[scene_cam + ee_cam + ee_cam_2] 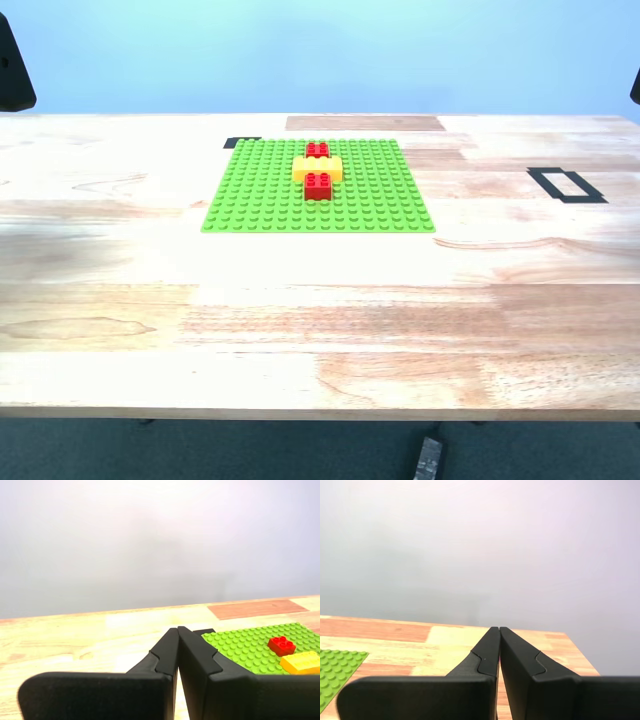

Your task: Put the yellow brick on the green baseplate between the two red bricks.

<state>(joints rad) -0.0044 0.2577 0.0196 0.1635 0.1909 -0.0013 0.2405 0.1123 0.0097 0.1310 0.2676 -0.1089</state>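
Placement looks done: on the green baseplate [318,185] the yellow brick [317,168] lies between the two red bricks [318,186], one red brick on its near side and the other on its far side, each touching it or very nearly so. Going from the exterior view's left to its right, a dark shape pokes in at the upper corner, probably part of an arm though too little shows to say which; then bare wooden desk [100,250]; then a small black tape mark [243,142] at the plate's far corner; then the plate with its three bricks standing in a line that runs away from the camera; then a darker wood patch [365,123] beyond the plate, and a black tape rectangle [566,184] well apart toward the right. My first tool [178,629] has its jaws pressed together with nothing between them and sits off the plate, looking across its corner at one red brick and the yellow one beside it. My second tool [499,628] is likewise closed and empty, with only a corner of the plate in its sight. Neither touches any brick. I judge the task complete, or all but: whether the yellow brick is pressed fully onto the studs I cannot tell from this far off, so a seating check may be all that is left.
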